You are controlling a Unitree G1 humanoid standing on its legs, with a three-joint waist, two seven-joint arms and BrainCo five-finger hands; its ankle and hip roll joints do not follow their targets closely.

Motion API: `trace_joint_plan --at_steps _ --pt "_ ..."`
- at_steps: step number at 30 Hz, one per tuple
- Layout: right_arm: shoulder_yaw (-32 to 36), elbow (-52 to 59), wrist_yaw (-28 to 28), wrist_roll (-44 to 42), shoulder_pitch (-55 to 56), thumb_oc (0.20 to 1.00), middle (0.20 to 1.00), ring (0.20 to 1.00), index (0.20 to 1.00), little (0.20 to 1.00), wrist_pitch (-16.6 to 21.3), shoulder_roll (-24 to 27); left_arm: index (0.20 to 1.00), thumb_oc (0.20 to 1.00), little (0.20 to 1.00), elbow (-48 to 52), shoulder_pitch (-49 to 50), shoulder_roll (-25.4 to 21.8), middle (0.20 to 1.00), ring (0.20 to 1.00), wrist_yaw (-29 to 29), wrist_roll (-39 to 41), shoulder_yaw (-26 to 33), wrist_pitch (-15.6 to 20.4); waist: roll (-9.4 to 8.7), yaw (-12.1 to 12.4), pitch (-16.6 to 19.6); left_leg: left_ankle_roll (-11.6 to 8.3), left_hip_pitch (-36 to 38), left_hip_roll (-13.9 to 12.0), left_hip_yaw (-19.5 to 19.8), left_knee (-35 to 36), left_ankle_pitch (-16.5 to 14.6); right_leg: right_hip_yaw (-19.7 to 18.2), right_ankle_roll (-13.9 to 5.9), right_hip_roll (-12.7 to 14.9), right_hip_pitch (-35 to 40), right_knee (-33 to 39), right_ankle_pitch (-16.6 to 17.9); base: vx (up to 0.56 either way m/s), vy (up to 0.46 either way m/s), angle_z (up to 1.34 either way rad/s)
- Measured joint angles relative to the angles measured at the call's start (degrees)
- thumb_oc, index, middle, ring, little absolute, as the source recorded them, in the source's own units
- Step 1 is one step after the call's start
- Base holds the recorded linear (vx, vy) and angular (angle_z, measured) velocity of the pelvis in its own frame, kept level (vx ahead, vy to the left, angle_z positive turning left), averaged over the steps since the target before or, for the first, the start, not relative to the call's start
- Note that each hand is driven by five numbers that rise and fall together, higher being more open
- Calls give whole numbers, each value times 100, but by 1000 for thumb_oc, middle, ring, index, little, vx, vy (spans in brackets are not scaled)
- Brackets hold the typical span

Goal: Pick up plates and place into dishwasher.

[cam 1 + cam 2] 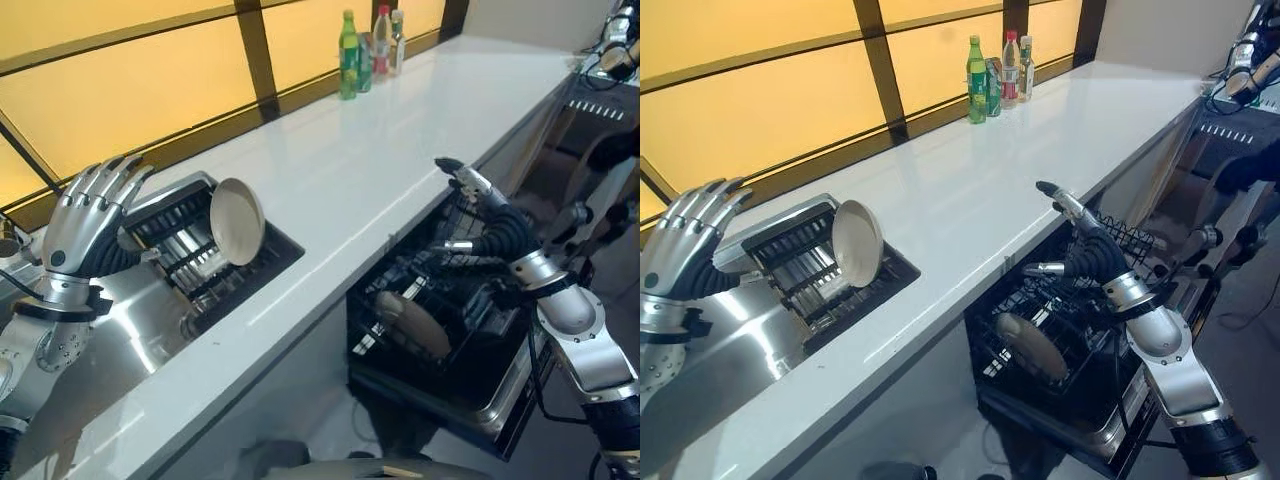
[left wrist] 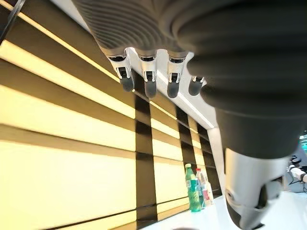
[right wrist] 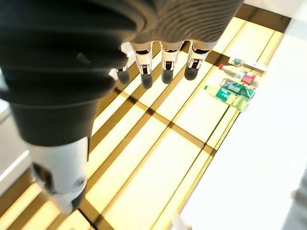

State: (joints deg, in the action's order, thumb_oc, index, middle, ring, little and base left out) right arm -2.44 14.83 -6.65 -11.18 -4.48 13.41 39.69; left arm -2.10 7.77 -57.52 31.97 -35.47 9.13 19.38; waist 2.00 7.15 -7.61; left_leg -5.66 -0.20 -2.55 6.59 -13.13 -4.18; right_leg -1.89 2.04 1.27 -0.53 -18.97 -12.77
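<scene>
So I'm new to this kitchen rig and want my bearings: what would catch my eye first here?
Probably the pale plate standing on edge in the dark rack sunk into the steel sink, with the left hand raised open beside it. Next, the open dishwasher under the white counter, a plate already in its basket, and the right hand open above it. Bottles stand at the counter's far end.

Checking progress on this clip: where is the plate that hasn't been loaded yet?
The plate stands on edge in the dish rack in the sink, on the robot's left, near its raised left hand.
</scene>
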Motion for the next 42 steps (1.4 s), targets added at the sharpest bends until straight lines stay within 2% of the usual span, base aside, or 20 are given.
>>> trace_joint_plan --at_steps 1,2,3,4,6,9,17,23,25,30,32,36,39,42 --pt "1 7 -29 -59 3 1000 1000 1000 1000 1000 0 -12 1000 1000 1000 -38 0 8 1000 1000 3 2 -4 1 -4 6 -9 28 -40 -10 33 93 -8 -25 -26 18 63 121 49 198 203 -18" --pt "16 8 -59 -92 4 1000 1000 1000 1000 1000 0 -34 1000 1000 1000 -86 -10 20 1000 1000 4 2 -5 4 89 -16 -2 50 -81 -31 64 357 22 -96 -62 51 101 196 63 197 203 -26" --pt "16 12 -74 -103 29 1000 1000 1000 1000 1000 -4 -31 1000 1000 1000 -128 -9 48 1000 1000 4 1 -15 4 107 -44 -15 117 -10 12 77 541 97 -164 -124 52 111 243 73 190 209 -34" --pt "13 21 -85 -121 38 1000 1000 1000 1000 1000 -15 -32 1000 1000 1000 -157 -24 54 1000 1000 11 1 -1 -1 227 -63 -11 71 185 35 27 757 265 -197 -252 23 105 273 95 185 207 -35" --pt "-3 50 -112 -136 106 1000 1000 1000 1000 1000 -33 -38 1000 1000 1000 -159 -26 46 1000 1000 12 0 7 -14 113 -64 -77 143 269 132 -36 940 317 -222 -397 111 140 465 196 193 226 -24" --pt "18 53 -107 -207 196 1000 1000 1000 1000 1000 -61 -33 1000 1000 1000 -165 -88 49 1000 1000 27 -55 -2 6 -57 -88 -140 127 265 85 -14 1031 330 -147 -368 91 235 725 297 146 198 2" --pt "201 54 375 -284 293 1000 1000 1000 1000 1000 -134 -28 1000 1000 1000 -196 -142 79 1000 1000 839 -441 -14 140 37 -161 -292 119 262 87 6 1092 322 -59 -379 107 227 808 299 93 139 2" --pt "159 54 592 -275 385 1000 1000 1000 1000 1000 -187 -18 1000 1000 1000 -110 -534 36 1000 1000 1447 -869 -153 277 -34 -147 -365 132 -19 116 -9 1040 342 -49 -395 128 -79 721 314 64 35 -1" --pt "159 49 651 -275 392 1000 1000 1000 1000 1000 -253 -13 1000 1000 1000 -44 -823 -124 1000 1000 1666 -1117 -276 345 -89 -146 -434 132 -49 107 -9 1026 342 -30 -394 126 -97 719 315 85 24 2" --pt "64 50 691 -300 403 1000 1000 1000 1000 1000 -254 114 1000 1000 1000 57 -1510 -550 1000 1000 1773 -1315 -820 330 -106 -183 -526 131 -50 112 -20 993 341 -36 -396 127 -103 706 315 34 83 -1" --pt "-59 45 692 -301 368 1000 1000 1000 1000 1000 -255 306 1000 1000 1000 24 -1918 -794 1000 1000 1752 -1324 -1385 214 -66 -200 -618 130 -150 125 -22 909 340 -42 -398 133 -207 613 314 -81 99 -1" --pt "-194 -28 735 -302 -127 1000 1000 1000 1000 1000 -259 458 1000 1000 1000 -656 -2926 -901 1000 1000 1836 -1305 -2427 -59 -12 -378 -898 129 -716 166 -66 525 339 -87 -418 136 -826 197 328 -139 98 -9" --pt "-276 -30 784 -300 -394 1000 1000 1000 1000 1000 -265 465 1000 1000 1000 -988 -3294 -895 1000 1000 1858 -1300 -2783 -208 -34 -497 -1125 131 -1004 173 -184 333 337 -110 -439 169 -1198 -32 352 -127 75 -23" --pt "-300 -59 862 -298 -580 1000 1000 1000 1000 1000 -319 607 1000 1000 1000 -1060 -3825 -896 1000 1000 1864 -1278 -3209 -281 4 -483 -1289 134 -1376 152 -302 142 338 -171 -489 164 -1603 -140 421 -140 88 -25"
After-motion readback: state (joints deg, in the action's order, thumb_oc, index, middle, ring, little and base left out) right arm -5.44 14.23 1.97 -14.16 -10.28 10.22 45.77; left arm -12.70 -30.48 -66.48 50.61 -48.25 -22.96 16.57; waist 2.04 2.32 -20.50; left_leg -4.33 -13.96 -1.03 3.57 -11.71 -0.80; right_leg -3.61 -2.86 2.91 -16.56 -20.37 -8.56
